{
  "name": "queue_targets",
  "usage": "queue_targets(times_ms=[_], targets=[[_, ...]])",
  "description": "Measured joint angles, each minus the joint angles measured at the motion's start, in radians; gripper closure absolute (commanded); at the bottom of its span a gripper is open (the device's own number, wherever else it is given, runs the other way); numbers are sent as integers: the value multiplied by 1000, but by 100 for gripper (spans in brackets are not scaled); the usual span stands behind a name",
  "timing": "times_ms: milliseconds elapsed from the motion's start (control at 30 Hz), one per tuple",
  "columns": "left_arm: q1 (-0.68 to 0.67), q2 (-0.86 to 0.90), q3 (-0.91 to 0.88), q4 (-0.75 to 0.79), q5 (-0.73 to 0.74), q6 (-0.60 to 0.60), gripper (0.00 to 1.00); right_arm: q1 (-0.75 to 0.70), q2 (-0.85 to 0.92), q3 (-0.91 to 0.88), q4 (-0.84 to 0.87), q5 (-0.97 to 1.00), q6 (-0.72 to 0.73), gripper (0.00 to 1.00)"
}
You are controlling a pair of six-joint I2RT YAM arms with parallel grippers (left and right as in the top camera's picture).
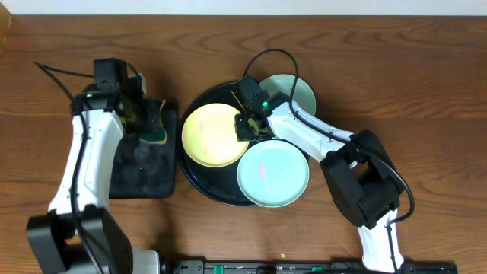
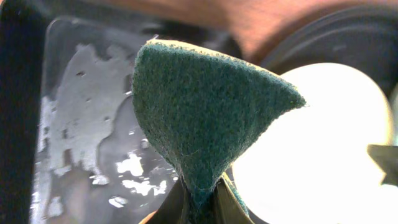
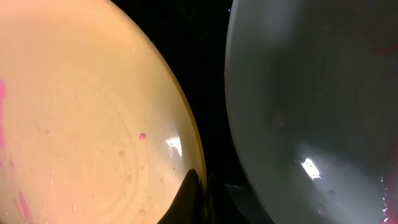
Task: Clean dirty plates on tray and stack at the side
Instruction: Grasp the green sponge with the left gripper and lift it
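Observation:
The large round black tray (image 1: 199, 180) holds the pale yellow plate (image 1: 213, 135) on its left, an aqua plate (image 1: 272, 173) at the front right and a second aqua plate (image 1: 295, 90) at the back right. My right gripper (image 1: 249, 124) is shut at the yellow plate's right rim (image 3: 194, 149), holding nothing; pink smears show on the plate (image 3: 74, 130). The aqua plate (image 3: 311, 106) lies right beside it. My left gripper (image 1: 148, 122) is shut on a green sponge (image 2: 199, 106) and holds it above the small tray.
A small rectangular black tray (image 1: 143, 171), wet in the left wrist view (image 2: 87, 137), lies left of the round tray. Dark wood tabletop (image 1: 426, 76) surrounds both. The right arm (image 1: 335, 144) stretches across the right side.

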Motion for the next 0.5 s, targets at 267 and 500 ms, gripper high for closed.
queue_targets(times_ms=[267,500], targets=[[-108,27,-5,46,57,-98,93,0,0,0,0,0,0,98],[-231,113,-18,88,-32,-254,92,0,0,0,0,0,0,98]])
